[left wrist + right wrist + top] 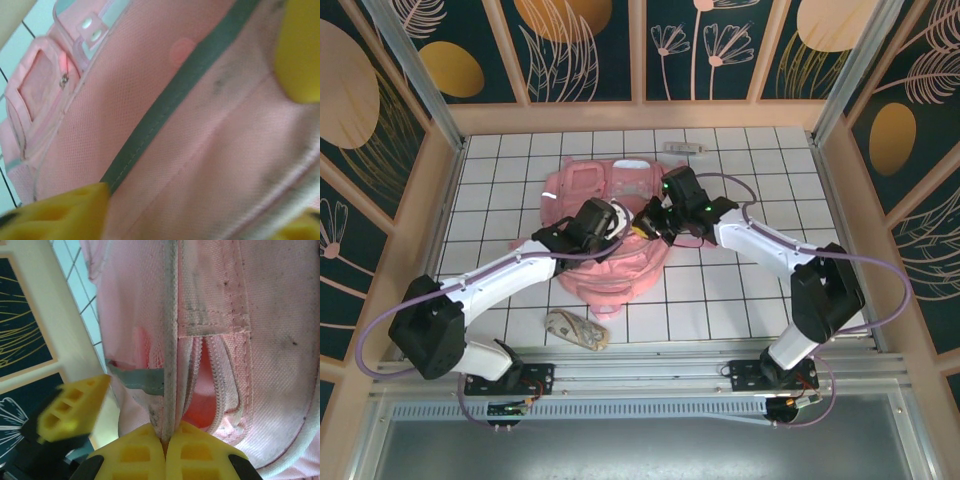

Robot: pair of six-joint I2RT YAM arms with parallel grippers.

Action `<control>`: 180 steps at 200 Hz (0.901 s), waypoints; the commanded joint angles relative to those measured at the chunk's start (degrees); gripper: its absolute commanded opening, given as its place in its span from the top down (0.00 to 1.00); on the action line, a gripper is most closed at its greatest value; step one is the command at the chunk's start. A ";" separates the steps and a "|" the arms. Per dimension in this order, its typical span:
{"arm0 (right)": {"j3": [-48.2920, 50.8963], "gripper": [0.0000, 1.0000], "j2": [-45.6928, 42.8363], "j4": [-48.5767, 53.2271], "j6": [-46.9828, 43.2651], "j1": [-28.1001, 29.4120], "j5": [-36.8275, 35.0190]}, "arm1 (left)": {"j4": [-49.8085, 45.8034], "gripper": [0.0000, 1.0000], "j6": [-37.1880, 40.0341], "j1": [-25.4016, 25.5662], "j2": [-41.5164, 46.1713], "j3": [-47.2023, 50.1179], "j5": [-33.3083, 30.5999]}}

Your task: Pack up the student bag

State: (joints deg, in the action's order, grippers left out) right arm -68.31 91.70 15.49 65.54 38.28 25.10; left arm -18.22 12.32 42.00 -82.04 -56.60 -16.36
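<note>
The student bag (610, 262), a large pink backpack, lies flat in the middle of the tiled table. My right gripper (166, 439) is shut on the bag's grey-white piped rim beside an unzipped pocket (205, 400); from above it (653, 222) sits over the bag's right side. My left gripper (618, 224) hovers just left of it, over the bag's middle. In the left wrist view its yellow fingers (60, 212) stand apart, with pink fabric and a grey-green strip (165, 110) filling the gap behind them. Nothing shows pinched between them.
A beige patterned pouch (577, 330) lies near the front edge, left of centre. A small pale object (683, 147) rests at the back of the table. Wooden-framed walls (445, 190) enclose the table on three sides.
</note>
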 commanded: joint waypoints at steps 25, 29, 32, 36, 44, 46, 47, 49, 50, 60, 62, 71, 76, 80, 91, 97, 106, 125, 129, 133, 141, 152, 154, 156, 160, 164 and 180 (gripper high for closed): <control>0.34 0.81 -4.58 0.90 -2.51 -1.40 -2.79 | -1.21 1.00 -2.17 -1.74 -2.42 -5.80 -1.44; 0.21 0.70 -4.72 1.73 -2.94 -1.43 -3.65 | -2.12 1.00 -2.99 -1.74 -2.77 -7.05 -0.71; 0.20 0.63 -4.84 2.29 -3.10 -1.34 -4.25 | -2.59 1.00 -3.53 -1.85 -2.97 -7.95 -0.05; 0.39 0.57 -5.06 2.74 -3.40 -1.45 -4.74 | -3.44 1.00 -4.05 -1.83 -3.18 -9.17 0.96; 1.08 0.52 -5.96 2.71 -3.63 -1.39 -5.59 | -4.62 1.00 -4.85 -1.84 -3.31 -11.36 3.26; 1.30 0.52 -6.13 2.71 -3.59 -1.37 -5.72 | -4.78 1.00 -4.98 -1.83 -3.30 -11.76 3.68; 1.41 0.51 -6.24 2.71 -3.58 -1.42 -5.83 | -4.88 1.00 -5.04 -1.83 -3.30 -11.99 3.87; 1.67 0.51 -6.40 2.64 -3.58 -1.42 -5.98 | -5.00 1.00 -5.20 -1.83 -3.30 -12.38 4.18; 1.77 0.51 -6.47 2.63 -3.53 -1.44 -6.01 | -4.99 1.00 -5.29 -1.88 -3.30 -12.56 4.30; 3.00 0.50 -7.14 2.36 -3.36 -1.37 -6.51 | -6.06 1.00 -6.00 -2.07 -3.42 -14.16 4.42; 3.25 0.50 -7.26 2.36 -3.32 -1.39 -6.59 | -6.37 1.00 -6.17 -2.13 -3.53 -14.55 4.45; 4.40 0.50 -7.70 2.08 -3.15 -1.43 -7.08 | -8.32 1.00 -7.13 -3.12 -4.35 -16.40 5.87; 5.06 0.50 -7.84 1.65 -3.19 -1.36 -7.17 | -9.39 1.00 -7.85 -3.75 -4.80 -17.56 6.91; 5.55 0.50 -7.85 1.35 -3.30 -1.29 -7.30 | -9.96 1.00 -8.69 -4.26 -4.98 -18.17 7.93; 6.50 0.50 -7.69 1.48 -4.07 -0.98 -8.21 | -10.46 1.00 -10.91 -5.67 -4.76 -19.33 10.94; 6.94 0.50 -7.75 1.65 -4.37 -0.83 -8.83 | -10.60 1.00 -12.34 -6.55 -4.50 -19.92 12.44; 7.82 0.50 -8.05 1.27 -4.54 -0.39 -9.92 | -10.69 1.00 -14.57 -7.95 -3.96 -20.71 14.32; 7.99 0.49 -8.29 2.21 -6.27 0.94 -12.70 | -10.07 1.00 -19.59 -10.23 -2.66 -22.24 19.83; 7.90 0.49 -7.96 2.76 -6.76 1.13 -13.08 | -9.86 1.00 -20.35 -10.34 -2.45 -22.51 20.57; 7.75 0.48 -7.59 3.35 -7.33 1.31 -13.50 | -9.75 1.00 -20.94 -10.39 -2.31 -22.85 21.11; 7.58 0.48 -6.74 4.35 -8.52 1.66 -14.42 | -9.29 1.00 -22.53 -10.51 -2.16 -23.49 22.68; 7.48 0.48 -5.26 5.89 -10.39 2.13 -15.98 | -8.09 1.00 -24.88 -10.75 -1.85 -24.05 24.80; 7.47 0.48 -4.96 6.23 -10.64 2.21 -16.25 | -7.94 1.00 -25.19 -10.79 -1.77 -24.19 24.97; 7.44 0.48 -4.67 6.58 -10.88 2.29 -16.52 | -7.83 1.00 -25.44 -10.79 -1.73 -24.29 25.11; 7.55 0.48 -4.05 7.20 -11.26 2.39 -17.07 | -7.60 1.00 -25.87 -10.86 -1.64 -24.65 25.22; 7.66 0.48 -3.61 7.68 -11.72 2.42 -17.64 | -7.57 1.00 -26.19 -10.87 -1.59 -25.04 25.12; 8.09 0.48 -1.89 9.91 -13.97 3.00 -20.70 | -7.40 1.00 -27.26 -11.68 -0.94 -26.31 24.30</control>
State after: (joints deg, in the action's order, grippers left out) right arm -61.23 86.02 16.47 56.55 40.34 11.33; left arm -34.11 -7.40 31.79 -87.79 -76.03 4.78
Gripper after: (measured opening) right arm 0.521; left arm 0.074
